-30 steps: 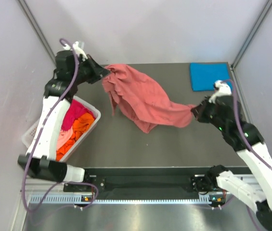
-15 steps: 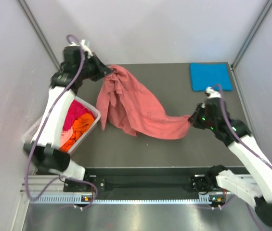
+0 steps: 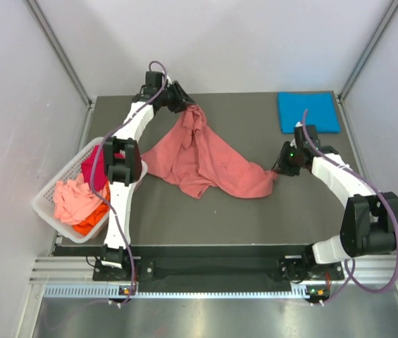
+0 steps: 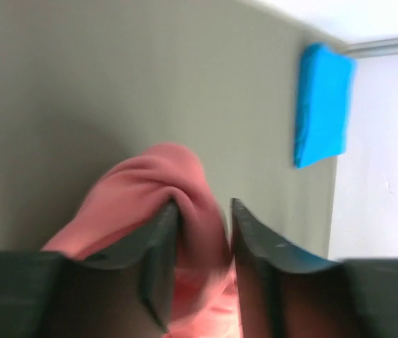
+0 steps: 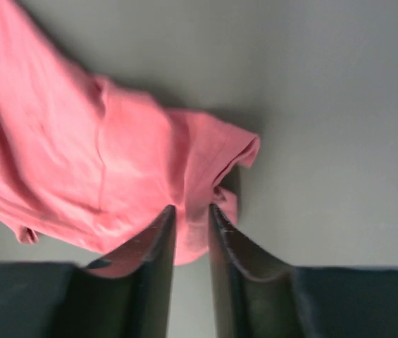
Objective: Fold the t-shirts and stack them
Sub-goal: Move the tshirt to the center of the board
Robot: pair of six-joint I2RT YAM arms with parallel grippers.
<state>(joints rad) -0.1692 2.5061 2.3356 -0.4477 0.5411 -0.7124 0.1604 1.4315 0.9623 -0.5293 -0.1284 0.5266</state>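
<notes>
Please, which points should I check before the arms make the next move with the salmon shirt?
1. The salmon shirt lies flat: not ok, it is bunched near the left gripper.
2. Cloth between the left gripper's jaws: ok.
3. Cloth between the jaws of the right gripper: ok.
4. Both grips firm: cannot tell.
5. The blue shirt lies apart from the salmon shirt: ok.

Left wrist view is blurred: the salmon-pink cloth t-shirt (image 4: 149,183) fills the gap at the left gripper (image 4: 204,204) and runs off the bottom edge, grip unclear. In the right wrist view it is cut by the left and top edges; the right gripper (image 5: 191,208) may or may not pinch it. At the overhead view's left, the left arm (image 3: 123,151) hides most of the magenta cloth t-shirt (image 3: 89,169).
</notes>
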